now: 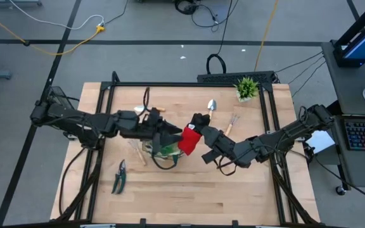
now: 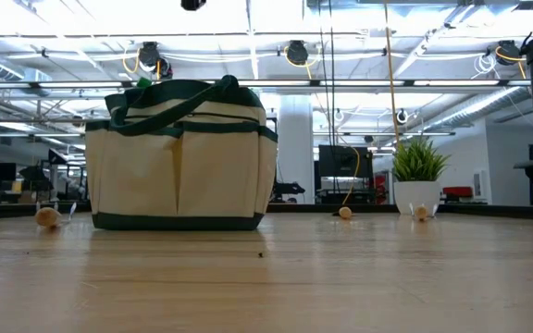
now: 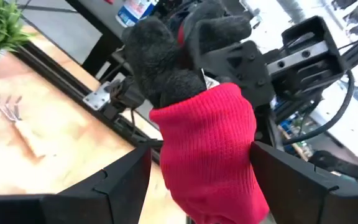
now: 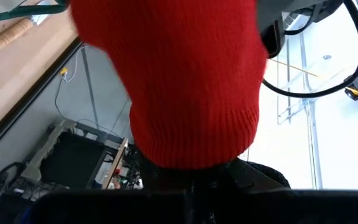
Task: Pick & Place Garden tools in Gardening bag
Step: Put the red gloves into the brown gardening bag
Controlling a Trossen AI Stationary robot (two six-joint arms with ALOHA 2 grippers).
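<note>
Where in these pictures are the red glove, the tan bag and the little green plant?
Red-and-black knit glove (image 3: 210, 149): left wrist view, on its red cuff.
Tan fabric gardening bag with dark green trim (image 2: 181, 166): low view, on its front pocket panel.
Small spiky green potted plant (image 1: 246, 87): high view, on its leaves.

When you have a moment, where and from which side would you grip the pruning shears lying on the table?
Take the pruning shears across both dark handles, near their middle, coming straight down from above. They lie flat on bare table, apart from the bag, with handles fanning slightly toward the near edge, so a wide-open end effector should span them.
</note>
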